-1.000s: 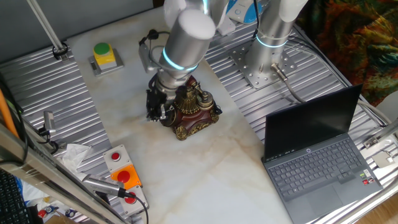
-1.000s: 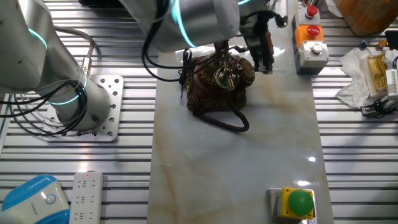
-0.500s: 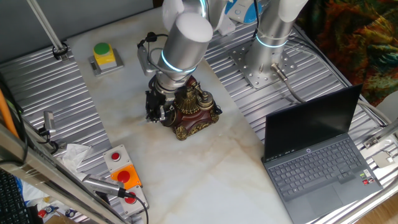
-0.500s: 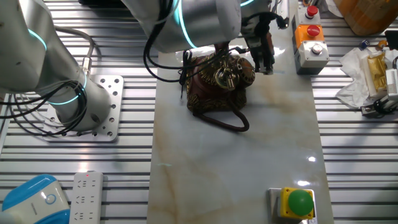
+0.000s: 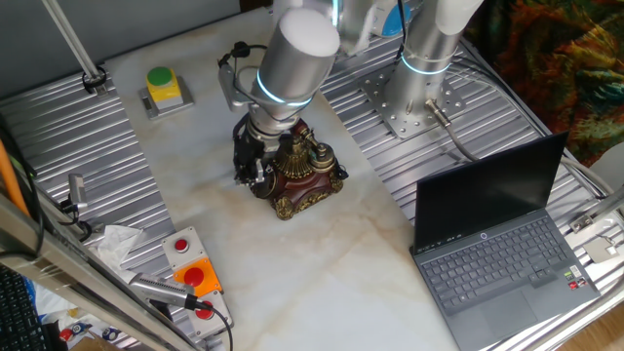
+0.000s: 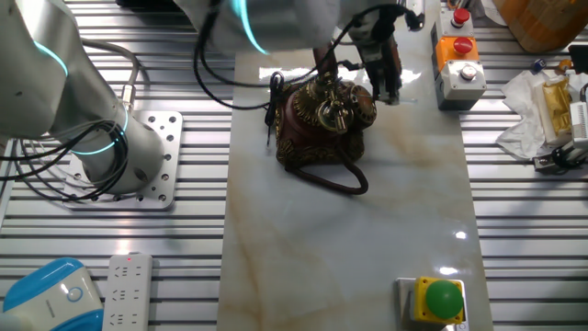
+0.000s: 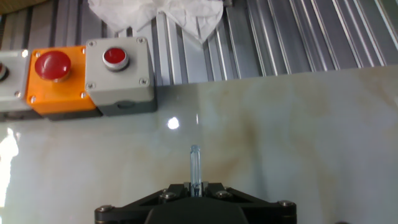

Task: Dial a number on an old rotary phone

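Note:
The old rotary phone (image 5: 300, 174) (image 6: 322, 124), dark red with brass trim and a black cord, stands mid-table with its handset on the cradle. My gripper (image 5: 248, 168) (image 6: 381, 81) hangs low right beside the phone, on the side towards the button boxes. In the hand view the gripper (image 7: 195, 186) is shut on a thin clear stick (image 7: 194, 163) that points out over bare marble. The phone itself is out of the hand view, and I cannot tell whether the stick touches the dial.
A grey and an orange box with red buttons (image 7: 118, 73) (image 5: 191, 273) (image 6: 457, 51) sit past the gripper, with crumpled paper (image 7: 160, 12) behind them. A green button box (image 5: 164, 86) (image 6: 441, 302), a laptop (image 5: 507, 249) and the arm's base (image 5: 424, 88) ring the marble slab.
The arm's upper part has swung a little up and to the right. The gripper has shifted only slightly beside the phone, and the phone has not moved.

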Controlling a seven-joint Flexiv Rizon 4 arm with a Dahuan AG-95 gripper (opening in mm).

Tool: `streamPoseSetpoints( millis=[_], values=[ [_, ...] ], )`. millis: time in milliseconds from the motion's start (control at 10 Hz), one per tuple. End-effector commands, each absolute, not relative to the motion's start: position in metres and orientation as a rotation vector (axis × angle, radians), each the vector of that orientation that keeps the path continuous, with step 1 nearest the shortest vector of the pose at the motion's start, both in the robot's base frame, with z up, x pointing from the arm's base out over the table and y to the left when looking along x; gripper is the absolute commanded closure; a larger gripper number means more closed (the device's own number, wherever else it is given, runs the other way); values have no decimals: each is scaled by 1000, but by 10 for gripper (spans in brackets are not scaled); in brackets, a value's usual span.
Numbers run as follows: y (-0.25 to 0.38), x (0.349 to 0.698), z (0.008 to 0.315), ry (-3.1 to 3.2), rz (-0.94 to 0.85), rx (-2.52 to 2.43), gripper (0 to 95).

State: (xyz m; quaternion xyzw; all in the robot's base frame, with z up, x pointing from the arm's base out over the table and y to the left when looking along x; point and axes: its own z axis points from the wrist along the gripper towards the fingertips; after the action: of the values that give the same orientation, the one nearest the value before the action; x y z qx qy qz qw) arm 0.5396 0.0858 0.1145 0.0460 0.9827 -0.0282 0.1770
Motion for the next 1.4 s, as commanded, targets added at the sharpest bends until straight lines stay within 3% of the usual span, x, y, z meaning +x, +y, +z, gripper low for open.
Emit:
streamPoseSetpoints(
  millis=[100,1400],
  values=[
    [85,547,110,2760,-74,129,950],
    [85,547,110,2768,-77,114,950]
  ],
)
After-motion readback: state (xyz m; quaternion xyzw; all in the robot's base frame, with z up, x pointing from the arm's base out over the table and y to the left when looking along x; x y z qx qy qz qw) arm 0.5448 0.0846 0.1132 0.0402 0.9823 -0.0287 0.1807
